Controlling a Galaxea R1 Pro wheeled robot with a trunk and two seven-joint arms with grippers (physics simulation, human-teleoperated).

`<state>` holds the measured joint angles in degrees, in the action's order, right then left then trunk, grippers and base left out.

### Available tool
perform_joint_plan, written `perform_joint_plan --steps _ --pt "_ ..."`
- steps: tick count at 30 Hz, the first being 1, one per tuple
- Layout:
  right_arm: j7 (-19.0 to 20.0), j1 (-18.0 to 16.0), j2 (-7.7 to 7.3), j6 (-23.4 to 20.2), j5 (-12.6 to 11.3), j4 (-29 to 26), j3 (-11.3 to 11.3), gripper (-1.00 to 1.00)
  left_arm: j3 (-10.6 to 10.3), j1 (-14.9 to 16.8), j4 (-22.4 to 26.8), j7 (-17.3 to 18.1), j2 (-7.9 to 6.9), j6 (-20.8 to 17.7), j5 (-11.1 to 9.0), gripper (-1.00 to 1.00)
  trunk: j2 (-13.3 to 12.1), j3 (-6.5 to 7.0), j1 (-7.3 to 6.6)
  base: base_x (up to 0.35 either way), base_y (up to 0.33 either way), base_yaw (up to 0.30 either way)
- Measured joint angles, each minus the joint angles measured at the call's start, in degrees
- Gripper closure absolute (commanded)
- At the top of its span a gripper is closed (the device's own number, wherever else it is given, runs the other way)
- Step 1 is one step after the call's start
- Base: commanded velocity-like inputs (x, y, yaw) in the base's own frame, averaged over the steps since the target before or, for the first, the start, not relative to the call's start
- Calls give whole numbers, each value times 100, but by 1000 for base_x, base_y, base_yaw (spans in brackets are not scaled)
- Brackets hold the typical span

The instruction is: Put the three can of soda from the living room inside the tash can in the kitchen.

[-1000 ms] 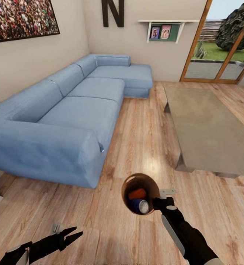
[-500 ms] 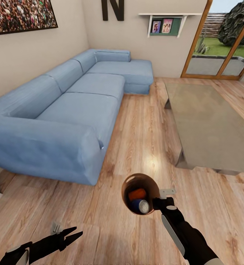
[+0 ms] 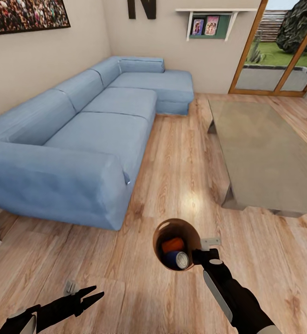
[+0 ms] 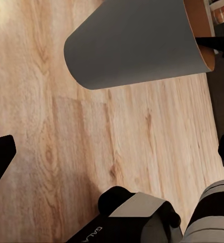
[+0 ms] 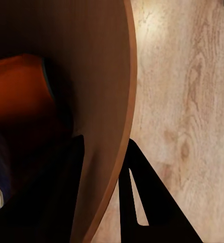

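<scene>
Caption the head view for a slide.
Right pincer grips the trash can holding soda cans beside the blue sofa.

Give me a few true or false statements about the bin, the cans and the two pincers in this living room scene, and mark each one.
1. The right pincer grips the rim of the trash can, one finger inside the wall and one outside. True.
2. The trash can is empty. False: an orange soda can and another can with a silver top lie inside it.
3. The left pincer holds a soda can. False: its fingers are apart with nothing between them.
4. The trash can stands on the grey low table. False: it is carried over the wood floor, short of the table.
5. A blue sofa stands to the left of the table. True.
</scene>
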<state>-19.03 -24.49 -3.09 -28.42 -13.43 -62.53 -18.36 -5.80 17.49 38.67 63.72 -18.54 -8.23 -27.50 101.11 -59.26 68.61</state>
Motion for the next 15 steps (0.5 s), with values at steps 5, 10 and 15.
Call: perform_joint_plan --steps 5,10,15 --pt "0 0 0 1 0 0 0 100 0 0 0 0 0 -1 0 -100 201 -93 110 0 0 0" --pt "0 0 0 1 -1 0 -4 100 0 0 0 0 0 0 0 -100 401 -183 220 0 0 0" --pt "1 -1 1 9 -6 -2 -7 100 0 0 9 0 0 -1 0 -100 523 -238 286 0 0 0"
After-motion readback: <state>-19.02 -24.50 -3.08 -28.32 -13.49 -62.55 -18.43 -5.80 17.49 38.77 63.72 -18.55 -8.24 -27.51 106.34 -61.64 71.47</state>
